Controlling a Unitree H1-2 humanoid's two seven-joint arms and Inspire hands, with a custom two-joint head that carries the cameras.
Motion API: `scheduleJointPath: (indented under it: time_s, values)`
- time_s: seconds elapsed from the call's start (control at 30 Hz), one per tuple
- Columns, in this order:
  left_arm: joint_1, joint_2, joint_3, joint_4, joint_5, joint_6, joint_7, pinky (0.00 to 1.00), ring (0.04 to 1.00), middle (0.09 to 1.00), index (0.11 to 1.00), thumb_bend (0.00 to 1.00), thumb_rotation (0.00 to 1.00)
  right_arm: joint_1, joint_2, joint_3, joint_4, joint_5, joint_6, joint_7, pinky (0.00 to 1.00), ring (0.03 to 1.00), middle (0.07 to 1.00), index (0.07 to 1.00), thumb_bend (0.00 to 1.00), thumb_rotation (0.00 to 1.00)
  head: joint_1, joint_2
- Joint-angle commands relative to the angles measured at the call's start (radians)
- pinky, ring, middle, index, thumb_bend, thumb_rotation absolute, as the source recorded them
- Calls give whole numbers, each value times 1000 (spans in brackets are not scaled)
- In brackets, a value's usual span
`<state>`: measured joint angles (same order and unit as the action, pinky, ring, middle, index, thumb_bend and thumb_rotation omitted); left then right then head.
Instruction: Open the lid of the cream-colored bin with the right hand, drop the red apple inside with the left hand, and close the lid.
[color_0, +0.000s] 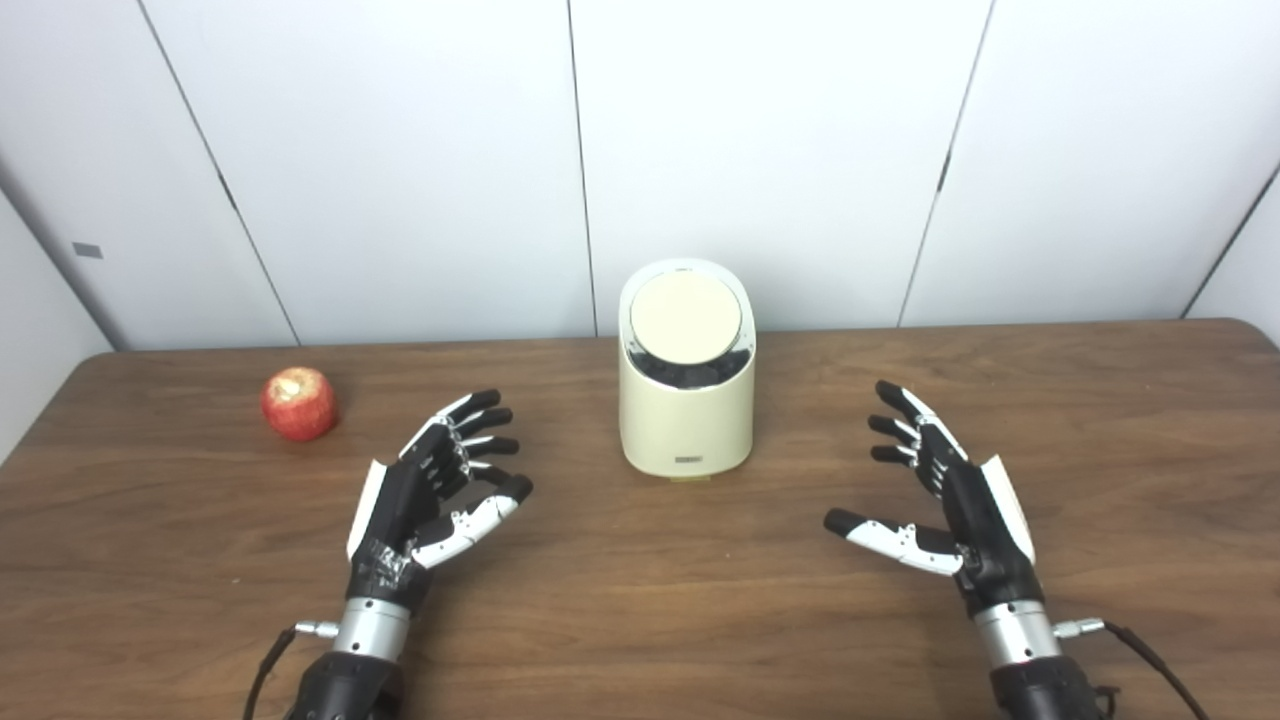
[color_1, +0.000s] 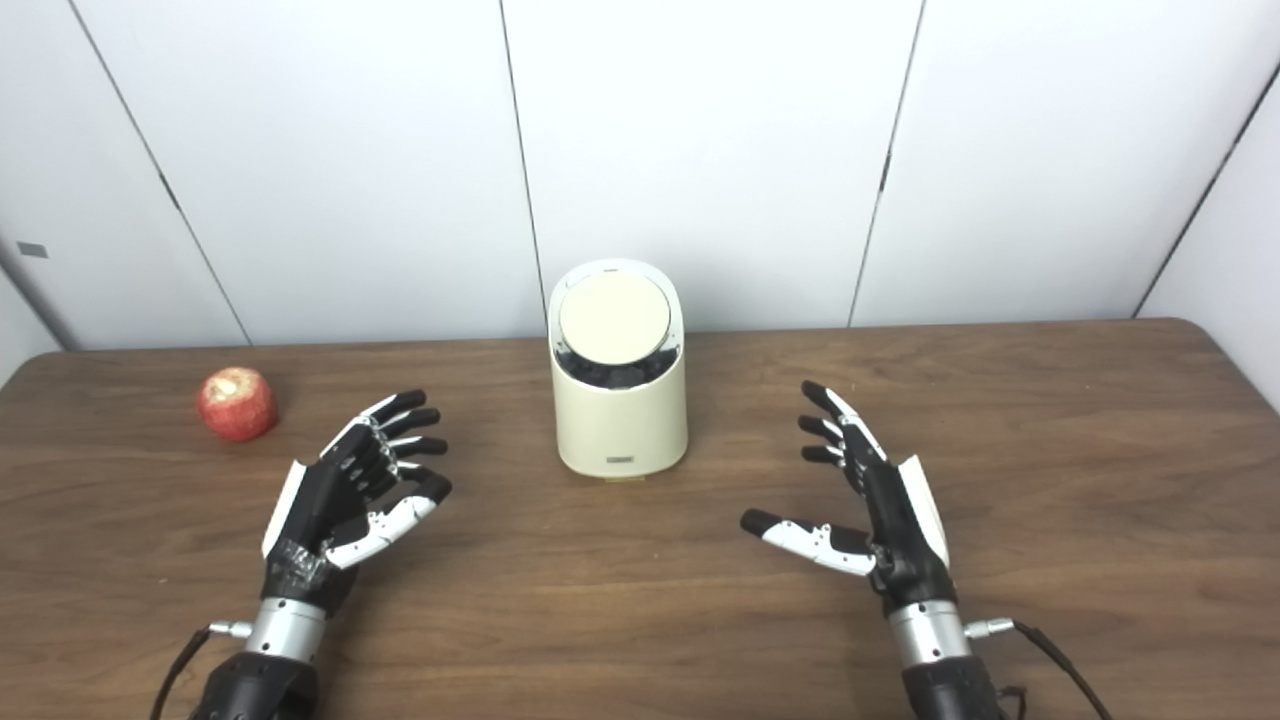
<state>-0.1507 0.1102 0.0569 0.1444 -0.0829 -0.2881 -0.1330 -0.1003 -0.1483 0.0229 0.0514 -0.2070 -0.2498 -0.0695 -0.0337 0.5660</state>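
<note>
The cream-colored bin (color_0: 686, 400) stands upright at the far middle of the wooden table (color_0: 640, 600), its round lid (color_0: 686, 318) shut and tilted toward the viewer. The red apple (color_0: 299, 403) rests far left, well apart from the bin. Left hand (color_0: 430, 490) and right hand (color_0: 940, 490) hover on either side of the bin with fingers spread, holding nothing. The apple is probably firm, smooth and apt to roll, so a wrap around its widest part suits it; the bin looks light and may slide if the lid is pushed sideways. Nothing lies between either hand and its target.
</note>
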Motion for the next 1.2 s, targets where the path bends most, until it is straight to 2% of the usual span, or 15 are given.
scheduleJointPath:
  time_s: [0.0,0.2,0.3,0.53,0.63,0.67,0.73,0.87,0.97,1.17]
  values:
    - [23,-14,-6,9,-19,-18,-1,543,682,780,824,635,106,22,5,9,31,-4,-44,0,728,834,920,896,711,340,-1,0]
    - [25,-15,-10,10,-14,-26,-3,555,687,782,826,626,85,28,6,12,22,-12,-41,-3,721,832,923,900,703,332,-2,1]
    - [26,-17,-10,10,-23,-22,-5,550,685,779,822,640,110,30,7,13,21,-7,-37,0,727,828,911,897,703,340,-2,1]
    - [27,-15,-10,17,-25,-26,-10,551,685,782,822,640,111,11,9,26,-19,-9,4,23,729,833,915,896,707,355,-2,-5]
    - [24,-13,-11,21,-17,-29,-8,548,684,779,820,637,115,-31,-1,34,-60,-58,42,30,697,820,899,899,735,416,1,-7]
    - [22,-12,-11,24,-16,-31,-8,549,684,779,821,636,116,-46,-4,38,-75,-74,62,35,687,816,895,900,723,384,1,-7]
    - [21,-12,-11,30,-15,-37,-9,548,684,779,822,643,125,-80,-12,45,-100,-110,103,45,662,804,888,900,716,379,3,-9]
    - [19,-12,-13,40,-15,-48,-10,546,676,778,822,637,106,-152,-15,45,-138,-115,233,90,667,820,892,904,757,450,8,-14]
    - [19,-10,-13,48,-13,-59,-10,547,676,778,825,633,108,-202,-14,44,-149,-114,301,107,661,825,886,895,786,451,10,-20]
    - [21,-11,-13,51,-14,-57,-4,547,681,773,826,644,126,-283,-25,73,-134,-155,343,116,695,823,880,888,779,435,11,-26]
